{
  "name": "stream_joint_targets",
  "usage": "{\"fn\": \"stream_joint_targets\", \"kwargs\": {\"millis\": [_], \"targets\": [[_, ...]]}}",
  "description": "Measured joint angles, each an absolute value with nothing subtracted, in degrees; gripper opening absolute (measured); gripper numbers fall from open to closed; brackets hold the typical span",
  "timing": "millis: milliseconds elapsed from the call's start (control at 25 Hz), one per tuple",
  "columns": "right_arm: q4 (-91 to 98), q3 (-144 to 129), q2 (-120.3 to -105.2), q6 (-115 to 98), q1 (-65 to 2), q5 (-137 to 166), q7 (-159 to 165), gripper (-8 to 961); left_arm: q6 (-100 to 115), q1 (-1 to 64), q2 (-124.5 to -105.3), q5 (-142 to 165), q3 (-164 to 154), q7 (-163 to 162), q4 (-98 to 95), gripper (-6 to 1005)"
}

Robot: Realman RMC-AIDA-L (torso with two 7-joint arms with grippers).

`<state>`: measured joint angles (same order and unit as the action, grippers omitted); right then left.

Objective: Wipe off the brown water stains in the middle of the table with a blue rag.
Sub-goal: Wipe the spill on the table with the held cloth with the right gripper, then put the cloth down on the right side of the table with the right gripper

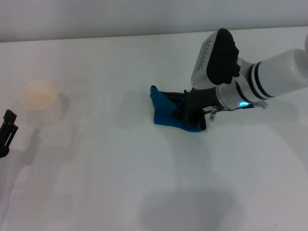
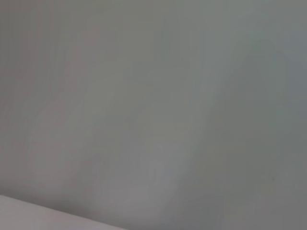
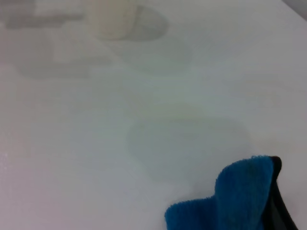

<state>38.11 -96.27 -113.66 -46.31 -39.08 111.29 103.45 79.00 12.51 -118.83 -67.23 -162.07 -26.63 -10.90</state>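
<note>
White and smooth, the wide table (image 1: 96, 183) fills the view. At nine o'clock waits the idle left gripper (image 1: 6, 132) (fingers unclear). A pale paper cup (image 1: 40, 96) stands near. At three o'clock the right gripper (image 1: 192, 114) sets the bright blue rag (image 1: 166, 113) down, about to let go; brown stains hardly show.

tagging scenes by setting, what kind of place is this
Probably a lab or test bench rather than a home: a wide bare white table holding only a paper cup and a blue rag under the right gripper, with a plain wall behind.
</note>
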Motion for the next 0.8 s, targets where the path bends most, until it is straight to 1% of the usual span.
{"fn": "stream_joint_targets", "kwargs": {"millis": [120, 400, 800], "targets": [[38.4, -96.2, -113.84, -45.6, -38.6, 111.5, 103.4, 187, 79.0, 12.5, -118.82, -67.2, -162.1, -26.6, -10.9, 785], [39.7, -96.1, -113.72, -44.9, -37.4, 111.5, 103.4, 192, 79.0, 12.6, -118.82, -67.2, -162.0, -26.6, -10.9, 785], [40.3, -92.6, -113.76, -46.1, -36.7, 113.1, 103.4, 520, 79.0, 12.7, -118.82, -67.2, -161.6, -27.1, -10.9, 785]]}}
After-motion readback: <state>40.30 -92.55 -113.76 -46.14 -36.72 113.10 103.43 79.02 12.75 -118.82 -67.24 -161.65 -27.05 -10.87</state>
